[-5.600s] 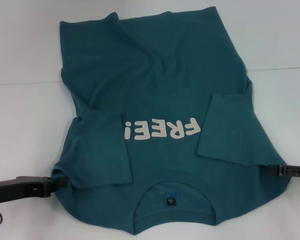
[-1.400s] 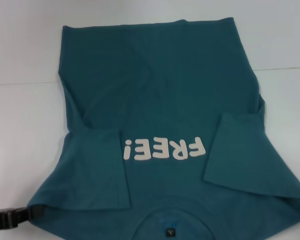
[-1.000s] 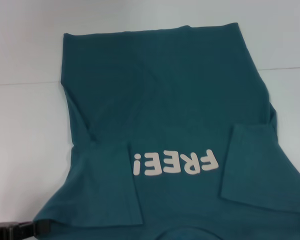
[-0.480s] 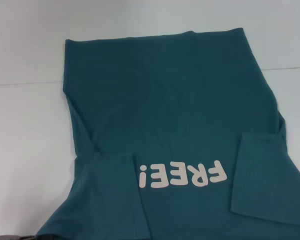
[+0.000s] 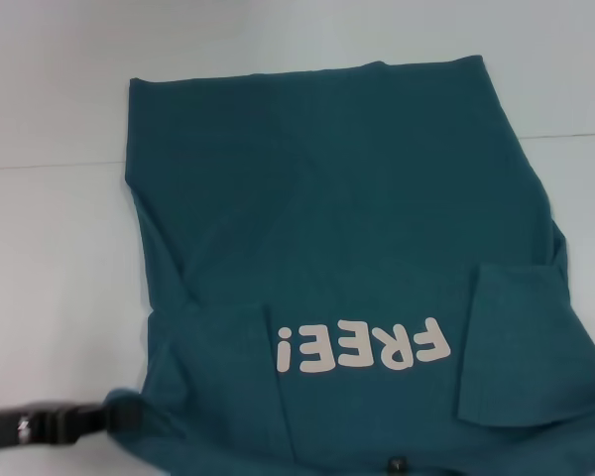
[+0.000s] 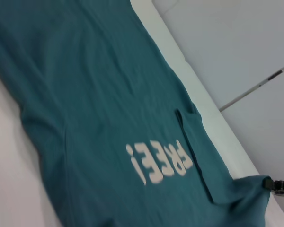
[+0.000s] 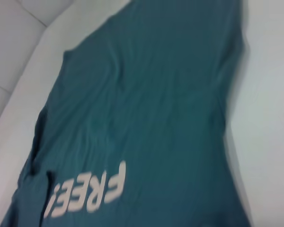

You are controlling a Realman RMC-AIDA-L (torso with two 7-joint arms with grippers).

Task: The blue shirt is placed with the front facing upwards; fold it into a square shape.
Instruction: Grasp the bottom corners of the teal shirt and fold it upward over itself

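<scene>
L gripper (image 5: 119, 416) back, "FREE!" shirt (image 5: 337, 228)

We find bare table (image 5: 50, 248) on both sides of the blue shirt (image 5: 337, 218); only its flat cloth lies between.

head cam overhead, wrist cams low, oblique
</scene>
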